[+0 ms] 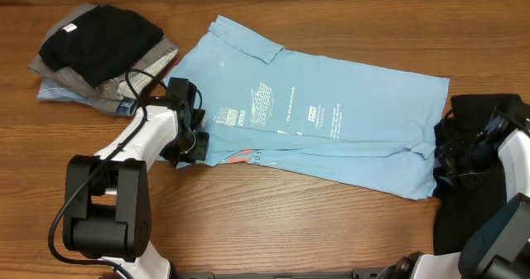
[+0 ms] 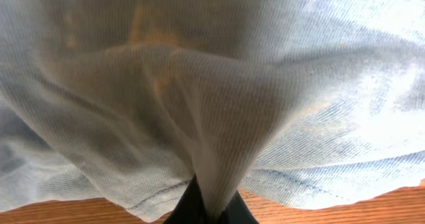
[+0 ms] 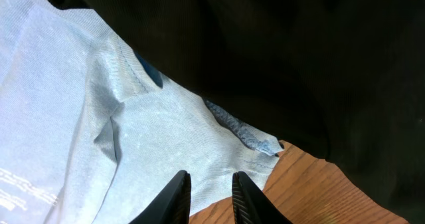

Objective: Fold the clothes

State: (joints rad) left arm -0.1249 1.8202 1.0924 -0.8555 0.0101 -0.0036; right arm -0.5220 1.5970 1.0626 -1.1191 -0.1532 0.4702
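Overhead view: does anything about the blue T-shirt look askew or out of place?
Yes. The blue T-shirt lies slanted across the table, its lower edge folded unevenly, and its right end butts against a loose black garment. The left gripper is shut on its near edge, bunching the fabric.

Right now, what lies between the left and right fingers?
Only the sky-blue T-shirt, spread out; the overhead view shows it spanning from the left fingers, shut on its edge, to the right fingers.

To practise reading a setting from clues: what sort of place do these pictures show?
Probably a robotics lab bench set up for laundry folding: a light-blue T-shirt spread on a wooden table, a pile of clothes beside it, and a robot arm reaching in.
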